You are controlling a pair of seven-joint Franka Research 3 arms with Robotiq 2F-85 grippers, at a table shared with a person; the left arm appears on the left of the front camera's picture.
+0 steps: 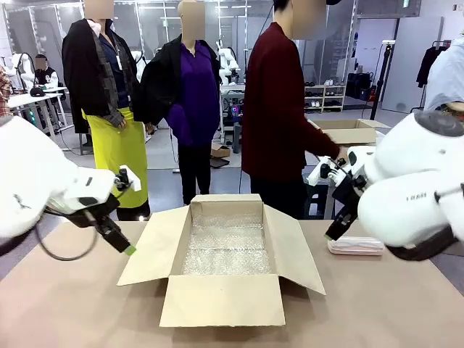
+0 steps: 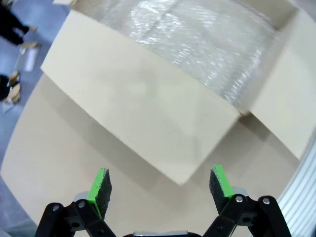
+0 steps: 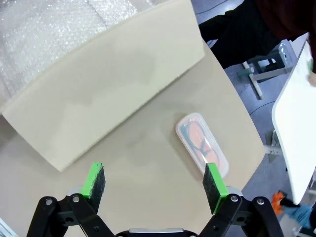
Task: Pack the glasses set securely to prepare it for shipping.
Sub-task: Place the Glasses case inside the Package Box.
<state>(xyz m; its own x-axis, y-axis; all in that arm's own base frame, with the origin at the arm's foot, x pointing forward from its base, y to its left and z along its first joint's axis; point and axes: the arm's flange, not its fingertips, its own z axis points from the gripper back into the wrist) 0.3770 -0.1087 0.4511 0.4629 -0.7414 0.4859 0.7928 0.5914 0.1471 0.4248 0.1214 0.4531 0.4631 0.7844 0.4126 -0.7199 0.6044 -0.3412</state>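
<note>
Cardboard box (image 1: 225, 301) lined with bubble wrap (image 1: 225, 250) stands open on the desk (image 1: 377, 312); pink case (image 1: 355, 246) at right, partly hidden by the right arm (image 1: 413, 196); right claw (image 1: 335, 233) high above the desk. Left wrist: left claw (image 2: 160, 185) wide over desk, box cropped. Right wrist: right claw wide, empty, case flat beside flap (image 3: 108, 84).

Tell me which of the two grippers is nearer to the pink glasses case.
The right gripper: it hovers high and to the side of the pink glasses case, right of the box. The left gripper is beyond the box's opposite flap.
</note>
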